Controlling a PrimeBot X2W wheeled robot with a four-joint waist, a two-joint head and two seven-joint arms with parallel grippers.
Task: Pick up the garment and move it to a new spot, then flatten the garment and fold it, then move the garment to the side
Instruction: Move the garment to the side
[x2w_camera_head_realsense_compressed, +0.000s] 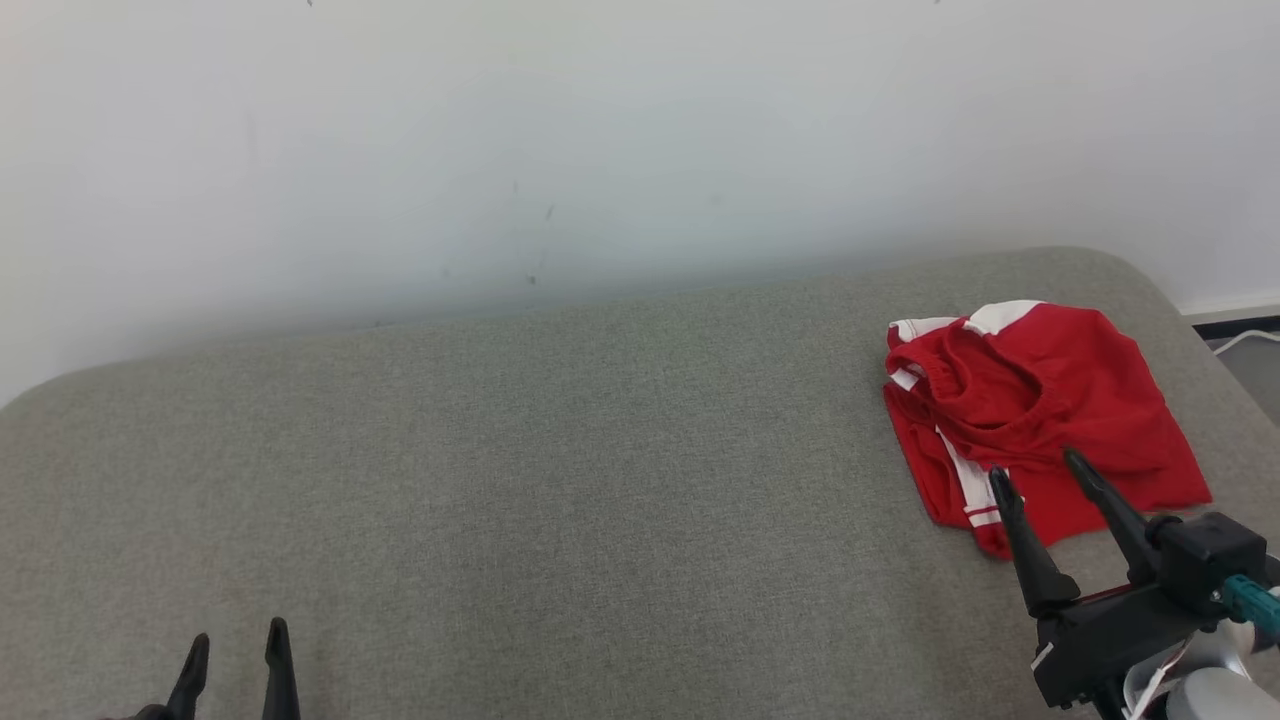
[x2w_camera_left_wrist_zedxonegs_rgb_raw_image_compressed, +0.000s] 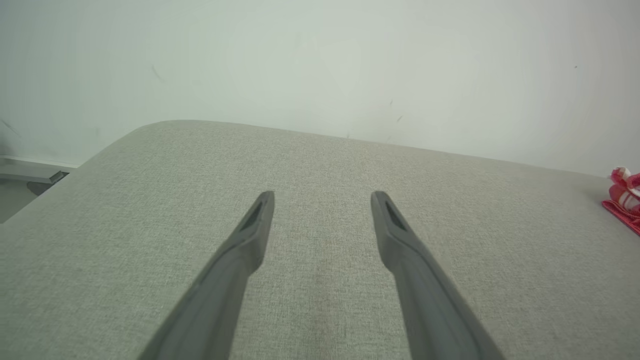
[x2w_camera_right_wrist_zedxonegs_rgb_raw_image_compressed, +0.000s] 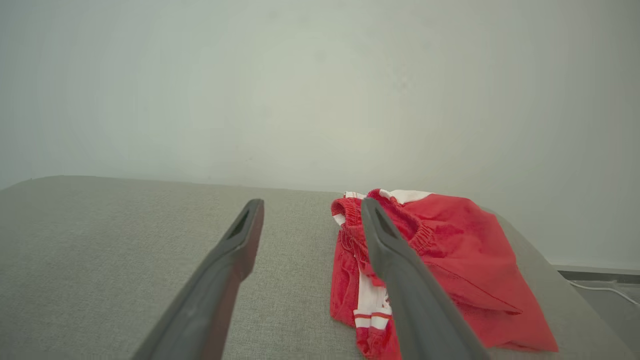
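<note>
The garment (x2w_camera_head_realsense_compressed: 1040, 410) is a pair of red shorts with white side stripes, lying loosely folded at the far right of the grey padded surface (x2w_camera_head_realsense_compressed: 560, 470). My right gripper (x2w_camera_head_realsense_compressed: 1035, 468) hovers open high up, just short of its near edge, fingers apart with nothing between them. In the right wrist view the garment (x2w_camera_right_wrist_zedxonegs_rgb_raw_image_compressed: 460, 270) lies ahead and to the right, partly behind the right finger, with the right gripper (x2w_camera_right_wrist_zedxonegs_rgb_raw_image_compressed: 311, 206) open. My left gripper (x2w_camera_head_realsense_compressed: 238, 638) stands open at the lower left, far from the cloth. From the left wrist, the left gripper (x2w_camera_left_wrist_zedxonegs_rgb_raw_image_compressed: 322, 197) is open over bare fabric, and the garment (x2w_camera_left_wrist_zedxonegs_rgb_raw_image_compressed: 625, 197) peeks in at the right edge.
A pale wall (x2w_camera_head_realsense_compressed: 600, 140) runs close behind the padded surface. The surface's rounded right edge drops off just past the garment, with floor and a white cable (x2w_camera_right_wrist_zedxonegs_rgb_raw_image_compressed: 605, 289) beyond. A wide stretch of grey surface lies between the two grippers.
</note>
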